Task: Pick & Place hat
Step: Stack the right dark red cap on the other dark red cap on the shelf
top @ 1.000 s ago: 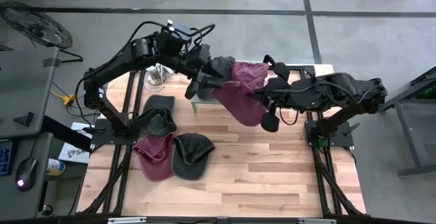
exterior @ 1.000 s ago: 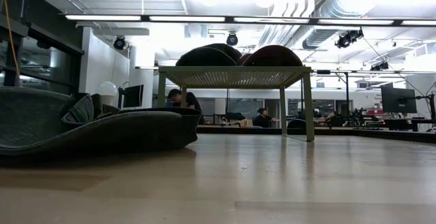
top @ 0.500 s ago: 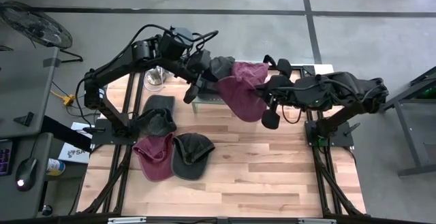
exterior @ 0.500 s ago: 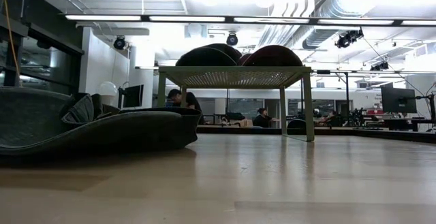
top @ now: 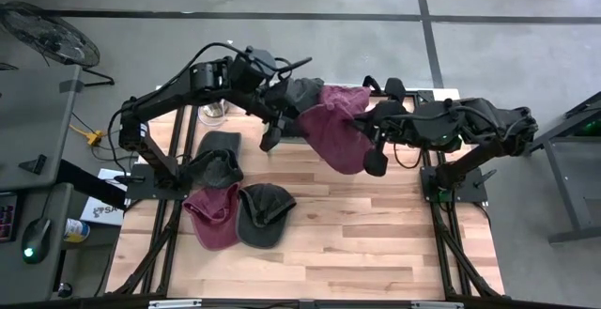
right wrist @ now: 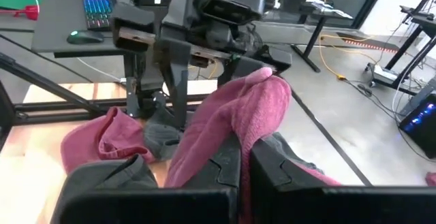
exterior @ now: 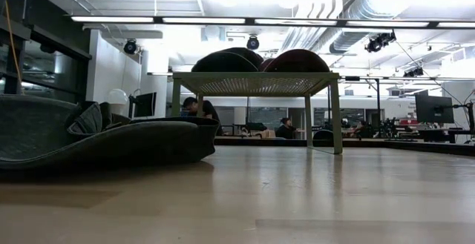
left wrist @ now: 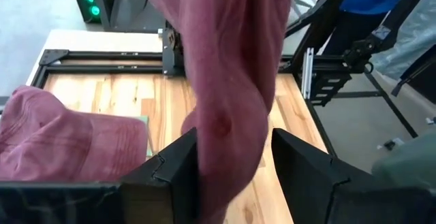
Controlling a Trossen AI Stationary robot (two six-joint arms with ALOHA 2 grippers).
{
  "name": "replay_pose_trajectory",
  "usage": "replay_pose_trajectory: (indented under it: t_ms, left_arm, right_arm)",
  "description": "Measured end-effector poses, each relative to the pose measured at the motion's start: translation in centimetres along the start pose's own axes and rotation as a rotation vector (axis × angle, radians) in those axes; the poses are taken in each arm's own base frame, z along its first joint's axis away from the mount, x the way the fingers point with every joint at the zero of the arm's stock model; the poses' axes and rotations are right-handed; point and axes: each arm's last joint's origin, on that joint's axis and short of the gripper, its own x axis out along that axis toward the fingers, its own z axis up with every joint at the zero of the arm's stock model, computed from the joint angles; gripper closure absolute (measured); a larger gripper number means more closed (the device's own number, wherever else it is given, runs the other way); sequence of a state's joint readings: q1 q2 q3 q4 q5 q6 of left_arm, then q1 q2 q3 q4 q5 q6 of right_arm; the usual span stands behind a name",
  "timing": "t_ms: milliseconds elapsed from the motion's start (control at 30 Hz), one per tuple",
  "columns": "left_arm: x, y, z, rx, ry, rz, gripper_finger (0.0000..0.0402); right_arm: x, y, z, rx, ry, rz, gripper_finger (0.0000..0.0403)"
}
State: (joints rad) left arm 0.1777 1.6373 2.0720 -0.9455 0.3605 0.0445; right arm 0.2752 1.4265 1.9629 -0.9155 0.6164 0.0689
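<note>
A maroon hat (top: 336, 138) hangs in the air over the table's middle, held by my right gripper (top: 364, 132), which reaches in from the right and is shut on it. My left gripper (top: 282, 132) comes from the left and stands open. In the left wrist view its fingers (left wrist: 176, 173) stand on either side of the hanging hat (left wrist: 228, 81), with bare wood showing beside one finger. A green rack (top: 286, 132) at the far middle carries a dark hat (top: 305, 91) and a maroon hat (top: 349, 98). My right gripper pinches a fold of the maroon hat's cloth (right wrist: 240, 146) between its two fingers, coming level from the table's right side. The cloth bulges up over the fingers and falls away beyond them. The hat is lifted clear of the table and rack. My left gripper may brush the hat; I cannot tell.
Several hats lie on the wooden table's left half: two dark ones (top: 218, 157) and a maroon one (top: 214, 217). A small clear object (top: 214, 110) stands at the far left. The table's near right part (top: 376, 234) is bare wood.
My left gripper has moved a little toward the table's near edge. The hat's lower end, which showed at the top of the low view, has risen out of that view.
</note>
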Motion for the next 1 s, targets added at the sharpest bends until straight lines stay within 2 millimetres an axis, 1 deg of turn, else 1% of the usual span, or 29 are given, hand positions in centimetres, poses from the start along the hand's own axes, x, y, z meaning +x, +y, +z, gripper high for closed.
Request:
replay_pose_trajectory:
  t_ms: [100,167,267,367,433,767,867,1000]
  left_arm:
    - [0.33,-0.01,-0.08,0.000,0.009,0.006,0.0245]
    - [0.40,-0.15,-0.09,0.001,0.012,0.004,0.0267]
    - [0.60,0.02,-0.10,0.003,0.014,0.022,0.0313]
    - [0.71,0.08,-0.17,0.016,0.021,0.031,0.0372]
    - [0.64,0.06,-0.15,0.031,0.019,0.032,0.0392]
    - [0.65,0.04,-0.12,0.055,0.017,0.022,0.0398]
    - [0.65,-0.02,-0.12,0.056,0.015,0.003,0.0399]
    - [0.65,-0.11,-0.11,0.062,0.013,-0.028,0.0400]
  right_arm:
    - [0.00,-0.01,-0.03,-0.001,0.002,-0.003,0.0403]
    - [0.00,-0.02,-0.03,-0.002,0.002,-0.007,0.0403]
    - [0.00,-0.05,-0.09,-0.005,0.007,-0.015,0.0403]
    - [0.00,-0.06,-0.27,-0.007,0.023,-0.017,0.0403]
    - [-0.01,-0.08,-0.42,-0.001,0.036,-0.019,0.0403]
    - [-0.03,-0.08,-0.89,0.005,0.080,-0.005,0.0399]
    - [-0.04,-0.04,-0.90,0.006,0.082,0.009,0.0384]
    - [-0.11,-0.08,-0.89,0.006,0.081,0.013,0.0354]
